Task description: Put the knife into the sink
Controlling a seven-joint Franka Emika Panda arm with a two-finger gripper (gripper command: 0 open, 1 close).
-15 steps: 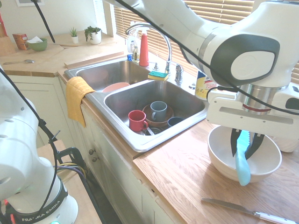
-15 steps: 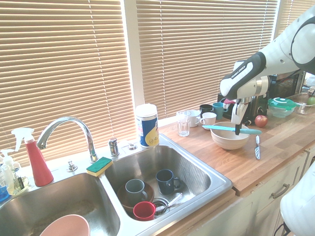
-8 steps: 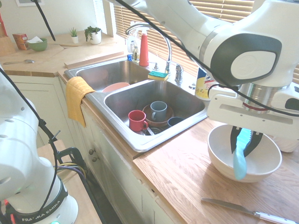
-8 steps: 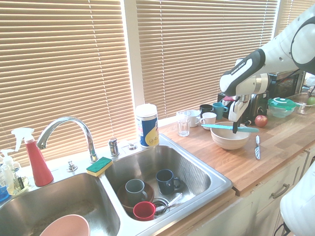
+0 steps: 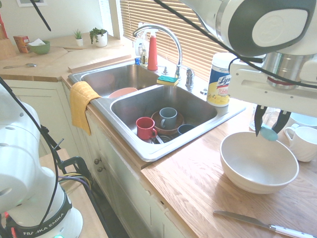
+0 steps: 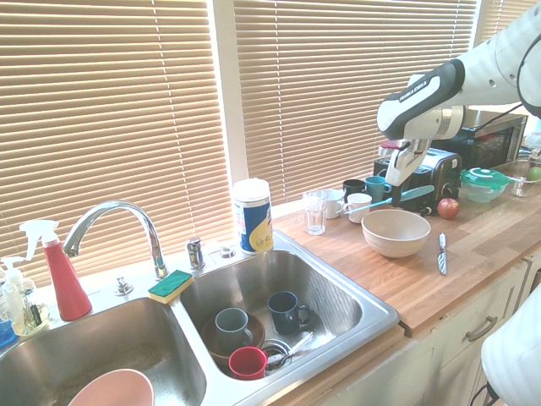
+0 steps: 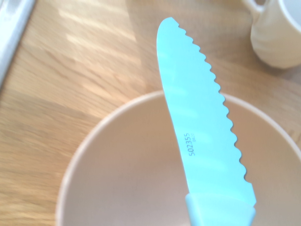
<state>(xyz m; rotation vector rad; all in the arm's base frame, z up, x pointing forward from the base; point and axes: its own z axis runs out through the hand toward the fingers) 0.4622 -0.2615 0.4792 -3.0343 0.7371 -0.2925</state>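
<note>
Above counter [image 5: 198, 188], knife [image 5: 269, 133] mostly hidden between tool [image 5: 270, 130] fingers

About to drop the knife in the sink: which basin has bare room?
The far basin is mostly bare steel, holding only the pink bowl. The basin nearest the counter is crowded with mugs around the drain; bare floor remains along its wall towards the wipes canister.

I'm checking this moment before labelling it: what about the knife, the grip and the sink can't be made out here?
- Knife: its handle is cut off by the wrist view's bottom edge. In the first exterior view only its end shows, at the gripper.
- Contact of the fingers with the knife: too small in the second exterior view.
- Sink, far basin: its floor is hidden by its front wall in the first exterior view.
- White bowl: its far side is cut off in the wrist view.
</note>
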